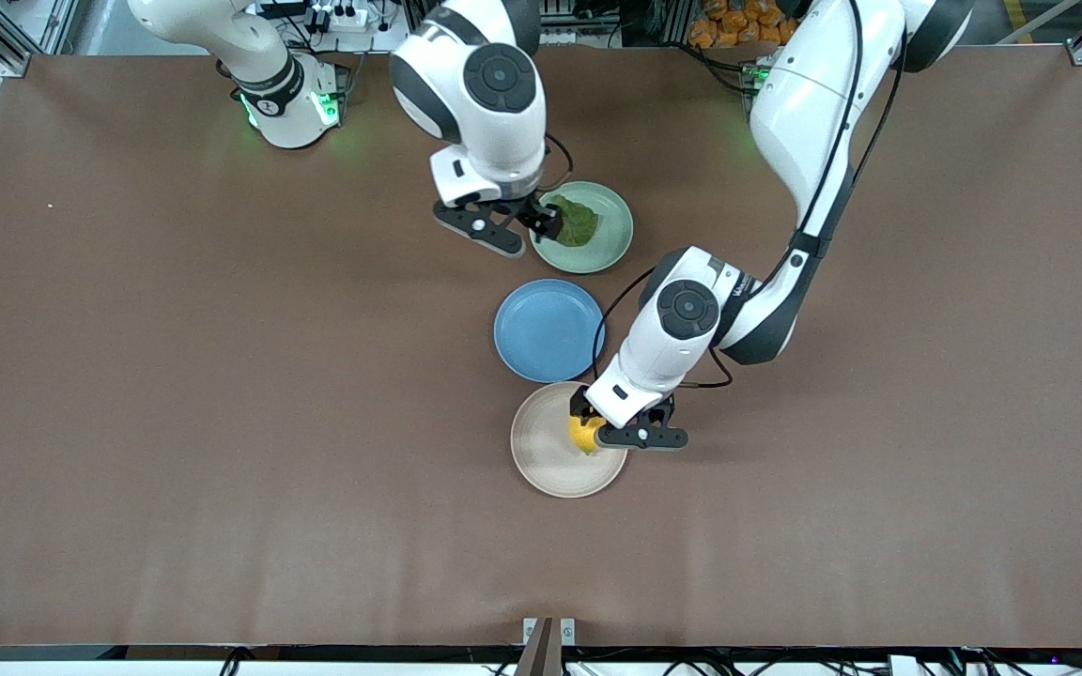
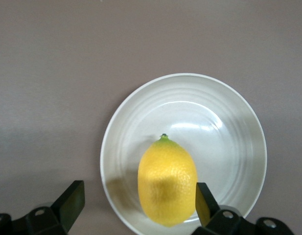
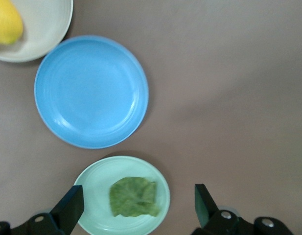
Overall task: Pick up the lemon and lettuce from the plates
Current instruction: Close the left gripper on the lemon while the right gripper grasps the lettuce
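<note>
- Left gripper (image 2: 136,205) down low over the beige plate (image 2: 239,127), jaws spread wide, nothing gripped yet.
- One finger (image 2: 203,201) still above the lemon's flank, the other finger (image 2: 71,201) well clear of the fruit and out past the plate's rim.
- Lemon (image 2: 167,182) lying on its side in the plate, toward the edge nearest the gripper, not lifted.
- Looks like the approach-and-straddle step for the lemon; grasp not yet made.
- Next call, by judgement: shift to centre the fruit between the fingers, then lower and close across its narrow width.
- Risk, by judgement: smooth oval body likely to roll or squirt out if pinched off-centre.
- Lemon bright yellow, finely dimpled skin, small green nub at the tip pointing toward the plate's middle.
- Right gripper (image 3: 133,208) hovering over the mint plate (image 3: 92,181), jaws wide apart too, empty.
- Lettuce (image 3: 133,197) lying flat in that plate, roughly between the fingers' line but below them, not yet touched as far as can be seen.
- Next for this side, by judgement: descend and pinch the thin leaf at a raised fold.
- Lettuce dark green, wrinkled, irregular in outline, limp-looking.
- Blue plate (image 1: 548,330) bare, between the other two plates; beige one nearest the front camera, mint one farthest.
</note>
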`<state>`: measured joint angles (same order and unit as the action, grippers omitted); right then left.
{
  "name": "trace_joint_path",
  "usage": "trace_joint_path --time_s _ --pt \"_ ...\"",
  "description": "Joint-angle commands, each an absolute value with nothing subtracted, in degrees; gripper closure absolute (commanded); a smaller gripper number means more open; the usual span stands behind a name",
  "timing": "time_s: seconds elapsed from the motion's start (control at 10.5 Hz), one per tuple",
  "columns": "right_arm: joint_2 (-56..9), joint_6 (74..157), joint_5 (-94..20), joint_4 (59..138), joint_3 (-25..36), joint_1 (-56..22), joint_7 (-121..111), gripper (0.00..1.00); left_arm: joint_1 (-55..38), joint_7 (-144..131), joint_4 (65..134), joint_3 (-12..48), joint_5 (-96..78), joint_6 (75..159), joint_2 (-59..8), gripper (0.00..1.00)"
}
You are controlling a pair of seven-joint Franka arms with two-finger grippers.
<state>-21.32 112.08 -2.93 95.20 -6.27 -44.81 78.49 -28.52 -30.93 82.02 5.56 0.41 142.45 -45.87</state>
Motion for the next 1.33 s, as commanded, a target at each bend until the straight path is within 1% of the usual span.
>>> trace_joint_path --time_s 0.0,0.19,0.38,0.47,0.76,0.95,1.23 --pt "-25.38 117.67 -4.31 95.98 -5.98 -48.41 85.67 0.0 -29.97 -34.01 80.07 4.75 0.88 145.53 -48.33 0.0" --pt "-28.29 118.04 -4.22 95.98 -5.89 -51.84 89.28 0.0 -31.11 -35.76 79.98 4.57 1.05 148.52 -49.83 0.0" --pt "-28.92 118.03 -4.22 98.07 -5.89 -54.3 92.54 0.0 -31.9 -37.26 79.98 4.48 1.05 152.47 -51.67 0.0" --pt "-29.35 118.47 -4.22 99.22 -5.89 -55.19 93.33 0.0 -32.34 -37.53 80.07 4.4 1.23 153.01 -52.11 0.0" --pt "-31.89 124.79 -4.22 100.2 -5.89 -56.07 99.04 0.0 -34.1 -37.53 80.07 1.77 1.23 154.68 -53.78 0.0" --pt "-34.18 127.78 -4.04 100.2 -5.89 -56.34 99.14 0.0 -34.28 -37.44 80.07 1.32 1.23 155.21 -54.4 0.0" --pt "-35.24 128.94 -3.69 100.2 -5.8 -56.25 99.14 0.0 -34.28 -37.44 80.16 1.23 1.23 155.22 -54.32 0.0"
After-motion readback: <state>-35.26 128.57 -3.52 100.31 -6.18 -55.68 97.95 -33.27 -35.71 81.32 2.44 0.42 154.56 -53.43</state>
